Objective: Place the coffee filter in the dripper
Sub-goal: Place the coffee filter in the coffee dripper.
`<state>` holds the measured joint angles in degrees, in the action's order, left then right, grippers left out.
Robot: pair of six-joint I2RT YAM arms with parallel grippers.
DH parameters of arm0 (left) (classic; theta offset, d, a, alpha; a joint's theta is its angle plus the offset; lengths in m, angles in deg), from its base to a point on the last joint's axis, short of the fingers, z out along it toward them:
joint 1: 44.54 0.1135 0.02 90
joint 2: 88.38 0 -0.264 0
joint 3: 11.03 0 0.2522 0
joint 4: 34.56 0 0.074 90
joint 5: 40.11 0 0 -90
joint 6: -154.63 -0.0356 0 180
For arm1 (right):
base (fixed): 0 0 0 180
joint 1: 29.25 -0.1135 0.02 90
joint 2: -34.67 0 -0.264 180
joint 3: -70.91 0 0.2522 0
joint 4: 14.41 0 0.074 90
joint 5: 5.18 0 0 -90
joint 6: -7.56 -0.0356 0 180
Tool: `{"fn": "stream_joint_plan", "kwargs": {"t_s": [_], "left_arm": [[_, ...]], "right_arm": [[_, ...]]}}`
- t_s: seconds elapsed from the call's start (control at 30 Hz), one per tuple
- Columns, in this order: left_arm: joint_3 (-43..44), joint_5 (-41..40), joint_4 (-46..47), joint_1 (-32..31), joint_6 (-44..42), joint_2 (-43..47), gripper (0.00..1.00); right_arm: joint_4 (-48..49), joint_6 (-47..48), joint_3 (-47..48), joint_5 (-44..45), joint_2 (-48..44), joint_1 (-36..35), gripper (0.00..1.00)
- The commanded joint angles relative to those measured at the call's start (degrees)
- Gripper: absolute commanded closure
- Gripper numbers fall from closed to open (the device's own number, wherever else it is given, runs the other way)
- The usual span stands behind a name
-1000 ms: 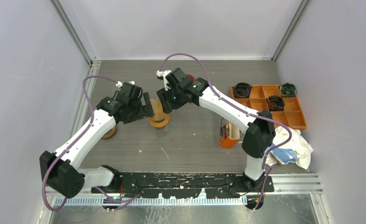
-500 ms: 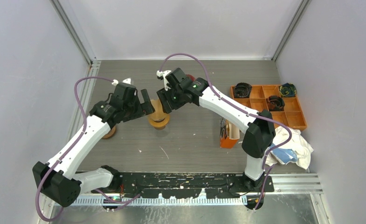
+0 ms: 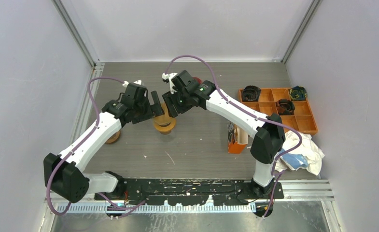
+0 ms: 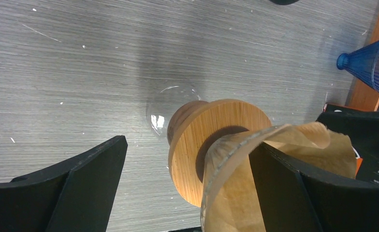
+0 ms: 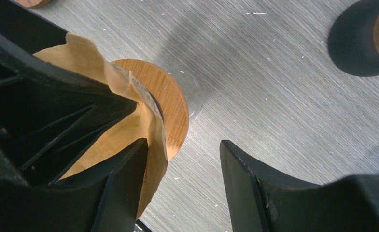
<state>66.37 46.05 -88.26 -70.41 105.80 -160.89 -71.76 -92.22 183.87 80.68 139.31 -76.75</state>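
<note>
The dripper [image 3: 164, 124] is clear glass with a round wooden collar [image 4: 211, 135] and stands mid-table. A brown paper coffee filter [image 4: 231, 193] sits crumpled in its mouth, its rim sticking up above the collar [image 5: 173, 104]. My left gripper [image 4: 187, 145] is open over the dripper; its right finger is inside the filter and its left finger is outside, over bare table. My right gripper [image 5: 183, 143] is open too, with its left finger against the filter [image 5: 81, 55] and its other finger off to the side. From above, both grippers [image 3: 156, 104] [image 3: 169, 104] meet over the dripper.
An orange compartment tray [image 3: 314, 126] with dark drippers stands at the right. A white cloth [image 3: 309, 147] and an orange-and-white packet [image 3: 235, 137] lie near the right arm. A wooden piece [image 3: 113, 138] sits left of the dripper. A blue glass cone [image 4: 371, 58] lies beyond it.
My left gripper has opened a little wider and shifted up and right, closer over the dripper. The right arm has not moved.
</note>
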Motion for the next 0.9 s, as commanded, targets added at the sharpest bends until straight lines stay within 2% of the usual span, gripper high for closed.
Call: {"fn": "stream_joint_plan", "kwargs": {"t_s": [0.0, 0.23, 0.87], "left_arm": [[1.75, -1.78, 2.62, 1.18, -0.91, 0.20, 0.01], [1.36, -3.66, 1.26, 2.05, 0.92, 0.21, 0.01], [-0.39, 0.43, 1.27, 2.05, -0.57, 1.63, 0.01]], "right_arm": [[2.02, 0.63, -0.06, 0.10, -0.89, -0.23, 0.38], [2.28, 0.50, -0.78, 0.27, -1.36, -0.22, 0.38], [5.60, -0.71, -1.22, -1.92, -5.03, -0.22, 0.37]]}}
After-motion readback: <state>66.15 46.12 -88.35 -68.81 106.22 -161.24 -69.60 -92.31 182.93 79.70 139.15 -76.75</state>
